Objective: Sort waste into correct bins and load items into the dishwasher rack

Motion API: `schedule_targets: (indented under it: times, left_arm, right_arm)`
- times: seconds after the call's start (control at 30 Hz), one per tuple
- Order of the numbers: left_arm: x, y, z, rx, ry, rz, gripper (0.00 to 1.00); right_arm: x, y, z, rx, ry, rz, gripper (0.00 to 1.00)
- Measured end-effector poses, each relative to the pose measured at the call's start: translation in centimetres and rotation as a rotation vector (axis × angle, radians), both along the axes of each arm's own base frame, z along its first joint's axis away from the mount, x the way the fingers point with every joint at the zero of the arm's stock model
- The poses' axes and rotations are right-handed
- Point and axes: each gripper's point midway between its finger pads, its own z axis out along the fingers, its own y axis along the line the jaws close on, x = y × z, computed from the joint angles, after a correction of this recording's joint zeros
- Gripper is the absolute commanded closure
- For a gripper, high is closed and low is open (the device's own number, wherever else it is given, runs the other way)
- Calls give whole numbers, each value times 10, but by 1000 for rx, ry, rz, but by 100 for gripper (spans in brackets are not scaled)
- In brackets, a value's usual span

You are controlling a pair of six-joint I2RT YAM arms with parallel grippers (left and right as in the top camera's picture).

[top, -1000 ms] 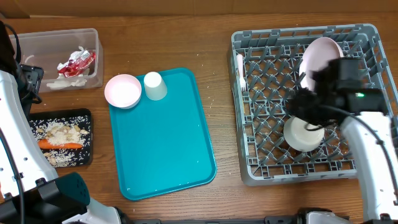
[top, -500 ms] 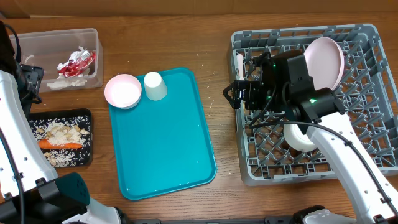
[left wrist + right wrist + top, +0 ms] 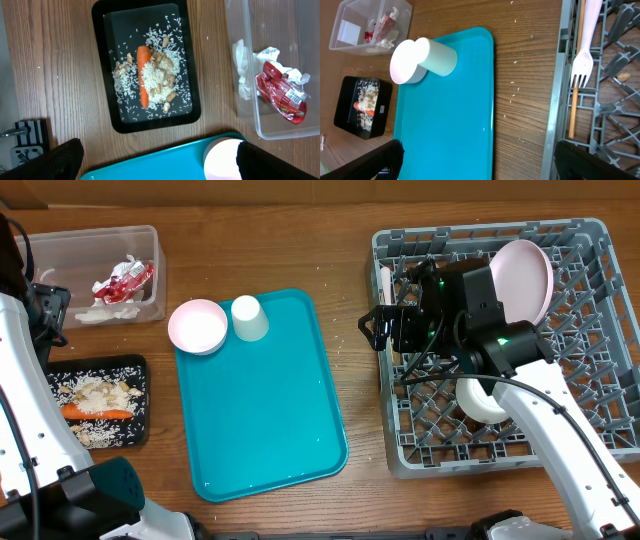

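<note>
Hovering at the left edge of the dishwasher rack (image 3: 590, 240), the right gripper (image 3: 372, 332) is seen spread wide with nothing in it. Same for the left gripper (image 3: 157, 162), held open near the black tray (image 3: 115, 30). Pink plate (image 3: 528, 275), one bowl (image 3: 480, 402) and the fork (image 3: 583, 45) are already racked. The other bowl (image 3: 197, 326) and the cup (image 3: 248, 318) are parked at the teal tray (image 3: 260, 420) corner. Carrot (image 3: 143, 75) and rice (image 3: 155, 75) are found in the black tray – napkins (image 3: 243, 75) and red wrapper (image 3: 280, 95) in the clear tub (image 3: 300, 25).
</note>
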Motion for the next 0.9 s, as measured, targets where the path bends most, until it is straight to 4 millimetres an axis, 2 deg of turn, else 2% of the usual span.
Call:
schedule_targets:
  times: [0.6, 0.77, 0.9]
  left_arm:
    - [3, -2, -1, -15, -13, -3, 0]
    - [15, -40, -8, -225, -70, -110, 0]
    - [43, -82, -8, -335, -136, -364, 0]
  right_arm:
    - [0, 0, 0, 0, 0, 0, 0]
    - [0, 0, 0, 0, 0, 0, 0]
    - [0, 0, 0, 0, 0, 0, 0]
